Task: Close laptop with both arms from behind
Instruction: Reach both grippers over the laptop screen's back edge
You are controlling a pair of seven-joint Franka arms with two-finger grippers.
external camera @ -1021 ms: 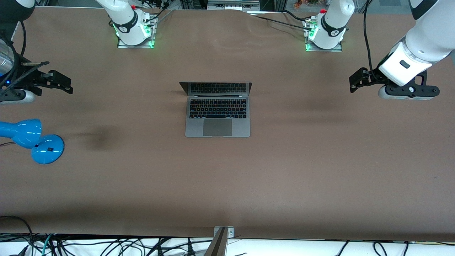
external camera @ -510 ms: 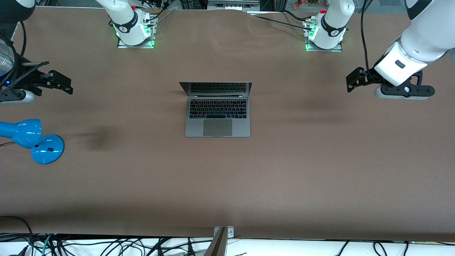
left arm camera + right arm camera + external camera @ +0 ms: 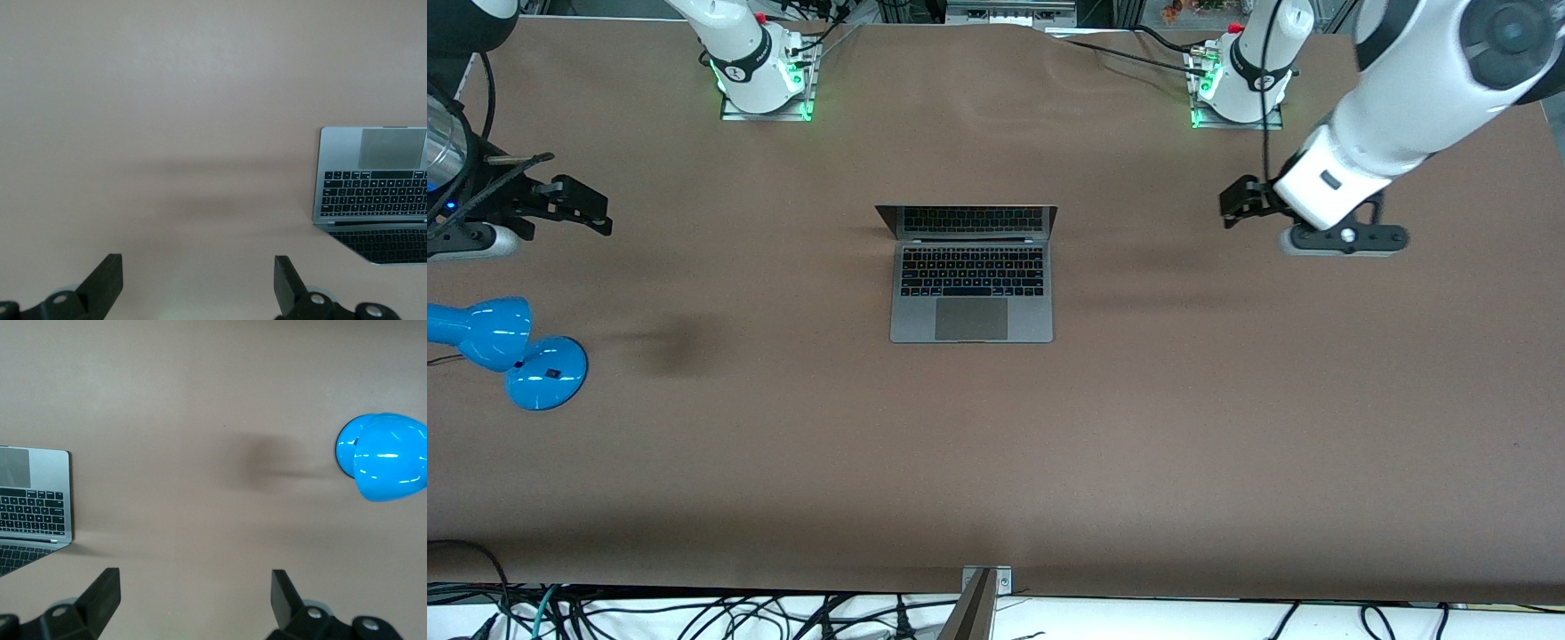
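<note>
Front view: the laptop (image 3: 971,274) sits open mid-tabletop, lid up. The left hand (image 3: 1234,201) has slid in from the left arm's edge toward it, so the approach has probably just begun; the right hand (image 3: 591,213) waits over the right arm's edge, near a blue lamp (image 3: 507,349).

Left wrist view: fingers (image 3: 103,279) apart over bare tabletop (image 3: 167,100), laptop (image 3: 372,180) well off.

Right wrist view: fingers (image 3: 100,595) apart too; here the lamp (image 3: 383,456) and laptop (image 3: 33,503) show together.

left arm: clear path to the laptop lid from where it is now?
Probably yes. The left end effector hangs open over bare table toward the left arm's end, and nothing lies between it and the open laptop. The lid stands upright, unobstructed.
</note>
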